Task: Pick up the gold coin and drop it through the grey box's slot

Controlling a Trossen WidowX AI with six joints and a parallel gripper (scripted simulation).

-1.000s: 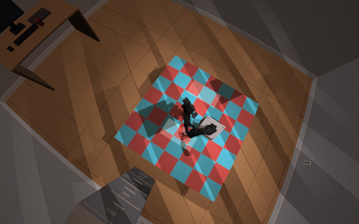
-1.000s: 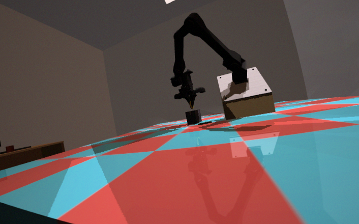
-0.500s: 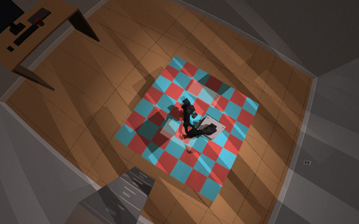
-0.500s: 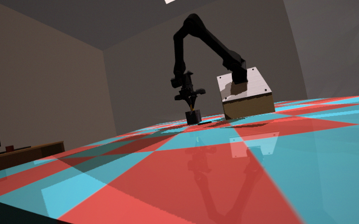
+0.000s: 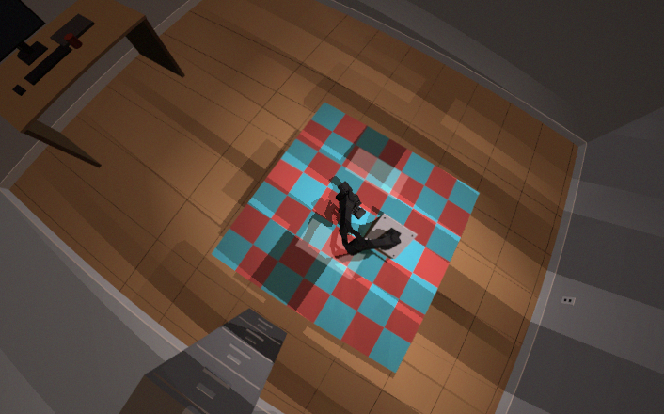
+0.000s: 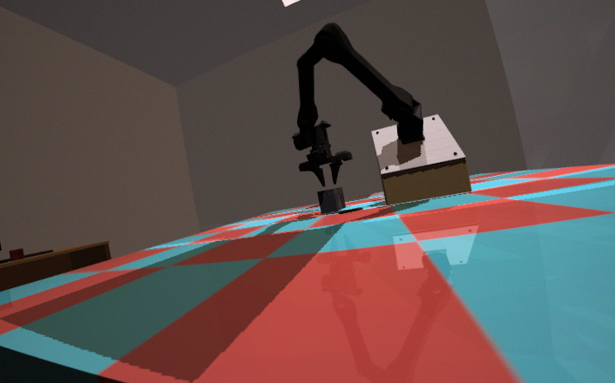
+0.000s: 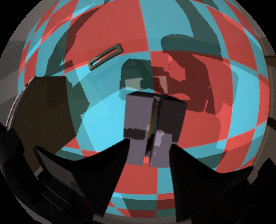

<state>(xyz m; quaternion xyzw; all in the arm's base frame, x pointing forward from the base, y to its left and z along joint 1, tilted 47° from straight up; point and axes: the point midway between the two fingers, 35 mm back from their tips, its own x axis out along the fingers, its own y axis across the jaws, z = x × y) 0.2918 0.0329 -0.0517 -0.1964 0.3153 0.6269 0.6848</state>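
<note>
My gripper (image 6: pixel 327 179) (image 7: pixel 150 145) is open and hangs just above the small grey box (image 6: pixel 331 199) (image 7: pixel 141 119). In the wrist view the box's lid with its narrow dark slot (image 7: pixel 150 131) lies straight below, between my parted fingers. Nothing is between the fingers. I see a thin sliver of the gold coin inside the slot. The shallow dark-green holder (image 7: pixel 108 55) (image 6: pixel 350 209) lies flat on the checkered top beside the box, and its groove looks empty. In the top view the arm (image 5: pixel 347 215) covers the box.
The arm's base stands on a wooden block with a metal plate (image 6: pixel 438 137) (image 5: pixel 401 226) close behind the box. The red and blue checkered top (image 6: pixel 514 266) (image 5: pixel 365 329) spreads all around. A desk (image 5: pixel 41 56) and a grey cabinet (image 5: pixel 226 355) stand far off.
</note>
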